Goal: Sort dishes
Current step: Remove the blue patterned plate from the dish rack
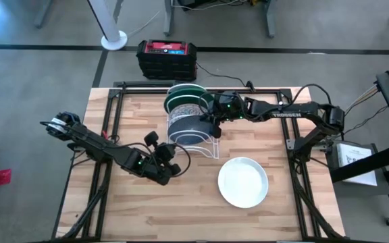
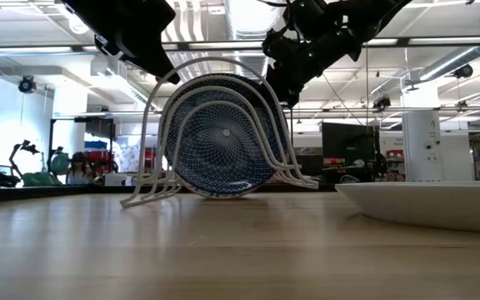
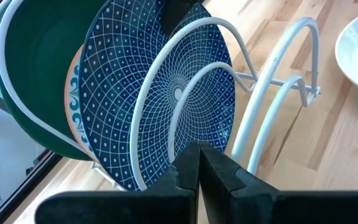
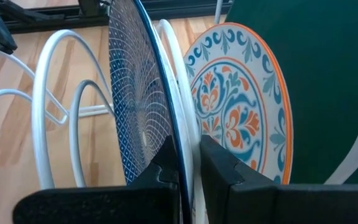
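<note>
A white wire rack (image 1: 204, 145) stands at the table's middle, toward the far edge. At least four dishes stand on edge in it: one farthest, then the green dish (image 4: 328, 74), then the floral dish (image 4: 235, 106), and the blue patterned dish (image 4: 138, 93) nearest. The near loops (image 3: 291, 62) are empty. The plain white dish (image 1: 243, 181) lies flat on the table, right of centre and near the front. My right gripper (image 4: 188, 168) is at the blue dish's upper right rim, shut on it. My left gripper (image 3: 199, 168) is shut and empty, left of the rack and on its near side. My right gripper pinches the blue dish's rim (image 4: 178, 146) between its two fingers, one on the patterned face and one on the back. It comes from the table's right, above the rack. The dish stands on edge in the rack, its lower rim (image 2: 223, 193) down between the wires.
A black and red box (image 1: 167, 57) sits beyond the table's far edge. Dark frame rails (image 1: 110, 115) run along the table's left and right sides. There is bare wood in front of the rack and left of the white dish.
</note>
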{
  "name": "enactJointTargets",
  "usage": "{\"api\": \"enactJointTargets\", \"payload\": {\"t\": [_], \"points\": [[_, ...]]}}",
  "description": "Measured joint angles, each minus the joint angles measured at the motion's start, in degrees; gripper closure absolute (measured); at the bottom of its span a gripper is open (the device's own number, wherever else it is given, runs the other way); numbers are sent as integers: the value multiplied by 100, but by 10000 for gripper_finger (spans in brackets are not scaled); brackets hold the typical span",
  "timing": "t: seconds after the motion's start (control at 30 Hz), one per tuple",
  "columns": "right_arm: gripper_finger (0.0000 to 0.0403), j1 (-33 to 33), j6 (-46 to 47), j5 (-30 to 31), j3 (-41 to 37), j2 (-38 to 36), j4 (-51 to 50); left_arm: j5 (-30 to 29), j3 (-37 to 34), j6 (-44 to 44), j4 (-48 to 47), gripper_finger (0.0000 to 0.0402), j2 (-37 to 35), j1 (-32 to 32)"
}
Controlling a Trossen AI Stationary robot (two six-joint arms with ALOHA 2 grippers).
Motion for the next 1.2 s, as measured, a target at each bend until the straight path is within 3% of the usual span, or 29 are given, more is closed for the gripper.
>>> {"api": "enactJointTargets", "payload": {"t": [0.37, 0.53, 1.2], "points": [[384, 114, 170, 253, 11, -146, -197, 55, 2, -44, 17, 401, 2, 41], [385, 244, 129, 648, 11, -345, -525, 45, 2, -48, 14, 401, 2, 44], [385, 289, 126, 720, -20, -550, -615, 57, 2, -2, 112, 401, 7, 77]]}}
